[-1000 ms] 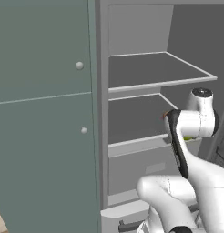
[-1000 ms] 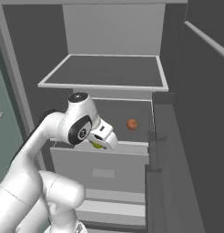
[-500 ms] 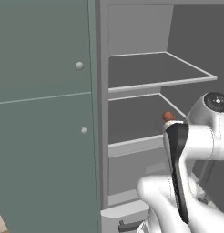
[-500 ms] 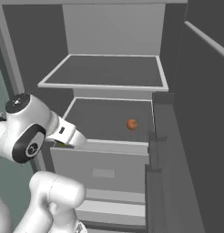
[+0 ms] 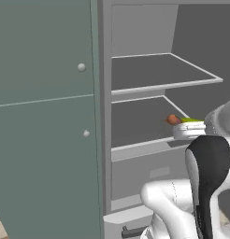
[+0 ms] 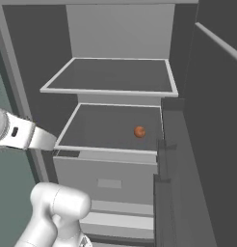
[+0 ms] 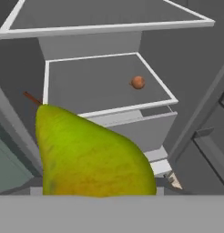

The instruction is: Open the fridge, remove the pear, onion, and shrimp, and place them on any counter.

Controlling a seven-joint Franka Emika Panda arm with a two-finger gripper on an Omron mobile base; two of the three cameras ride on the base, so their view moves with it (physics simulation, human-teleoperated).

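Gripper: its fingertips are hidden behind the load in the hand view. The jaws stand wide around the yellow-green, smooth-skinned pear (image 7: 86, 154), which sits right against the camera; judged to be gripping the pear.
Pear, location: in the hand, outside the fridge compartment, in front of the lower shelf. In the left base view a green sliver (image 5: 191, 120) shows at the arm's end.
Pear, handling: judged light, rigid, smooth and rounded, so it may roll or slip if squeezed off-centre. Its thin brown stem (image 7: 32, 98) is no place to hold.
Pear, hold point: across the broad belly, jaws on opposite flanks, is judged the safest grip.
Onion, location: the small round reddish-brown onion (image 6: 139, 131) rests on the lower shelf of the open light-grey fridge (image 6: 120, 34), toward the right side, well apart from the hand.
Onion, handling: judged light, firm and free to roll; take it across its widest part.
Shrimp: none can be made out on the visible shelves.
Count: pears, one; onions, one; visible shelves, two.
Surroundings: a grey-green cabinet with small round knobs (image 5: 81, 67) stands just left of the fridge.
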